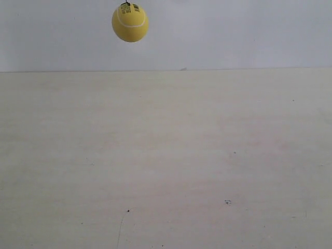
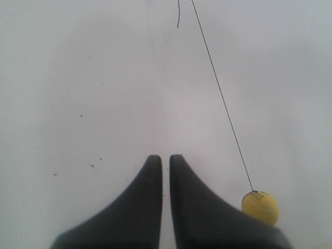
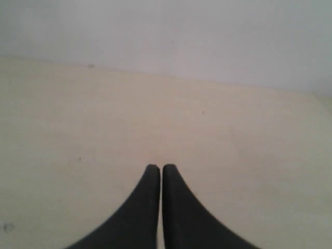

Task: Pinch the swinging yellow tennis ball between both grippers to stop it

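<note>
The yellow tennis ball hangs on its thin dark string in front of the white wall, well above the pale wooden table. No arm shows in the exterior view. The left gripper has its black fingers drawn almost together on nothing, the ball just outside one finger; the right gripper is likewise closed and empty over the table.

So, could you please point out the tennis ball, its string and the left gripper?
yellow tennis ball [image 1: 130,23]: exterior view, its middle.
string [image 2: 221,93]: left wrist view, mid-length.
left gripper [image 2: 165,157]: left wrist view, between its fingertips.
</note>
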Tool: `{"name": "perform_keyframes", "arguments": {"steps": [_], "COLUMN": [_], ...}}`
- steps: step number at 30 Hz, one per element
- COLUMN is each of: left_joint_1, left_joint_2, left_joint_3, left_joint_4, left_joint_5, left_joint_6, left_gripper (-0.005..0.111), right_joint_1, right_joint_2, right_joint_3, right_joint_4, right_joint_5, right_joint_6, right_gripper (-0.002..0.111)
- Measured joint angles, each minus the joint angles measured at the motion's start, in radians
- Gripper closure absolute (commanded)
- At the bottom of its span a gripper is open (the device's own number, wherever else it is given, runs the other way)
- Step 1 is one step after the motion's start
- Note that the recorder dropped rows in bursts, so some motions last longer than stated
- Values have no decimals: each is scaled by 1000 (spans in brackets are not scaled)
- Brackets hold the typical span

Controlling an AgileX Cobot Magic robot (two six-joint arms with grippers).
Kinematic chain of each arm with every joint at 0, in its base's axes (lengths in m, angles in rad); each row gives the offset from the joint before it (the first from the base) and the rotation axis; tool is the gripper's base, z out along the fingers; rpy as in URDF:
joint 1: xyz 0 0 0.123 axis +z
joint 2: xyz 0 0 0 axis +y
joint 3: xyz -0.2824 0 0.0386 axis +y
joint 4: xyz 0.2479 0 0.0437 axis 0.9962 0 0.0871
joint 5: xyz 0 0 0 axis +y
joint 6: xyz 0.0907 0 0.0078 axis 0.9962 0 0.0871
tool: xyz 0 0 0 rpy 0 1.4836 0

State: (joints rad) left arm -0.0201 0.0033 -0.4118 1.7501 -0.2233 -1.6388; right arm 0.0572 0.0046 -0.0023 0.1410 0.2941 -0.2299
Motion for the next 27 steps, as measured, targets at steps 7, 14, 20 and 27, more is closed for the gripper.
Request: {"name": "perform_keyframes", "arguments": {"steps": [7,14,20,27], "left_joint_1": [0,0,0,0], "left_joint_2": [0,0,0,0], "left_joint_3": [0,0,0,0], "left_joint_4": [0,0,0,0], "left_joint_5": [0,0,0,0], "left_joint_6": [0,0,0,0], "left_gripper": [102,102,102,102], "right_joint_1": [-6,-6,-6,-6], "right_joint_2": [0,0,0,0], "right_joint_3": [3,3,3,3], "right_joint_4": [-9,-17,-19,-19], "right_joint_5": [67,77,80,80], "right_joint_6": [-4,-5,-5,-5], "right_gripper": [108,108,108,108]}}
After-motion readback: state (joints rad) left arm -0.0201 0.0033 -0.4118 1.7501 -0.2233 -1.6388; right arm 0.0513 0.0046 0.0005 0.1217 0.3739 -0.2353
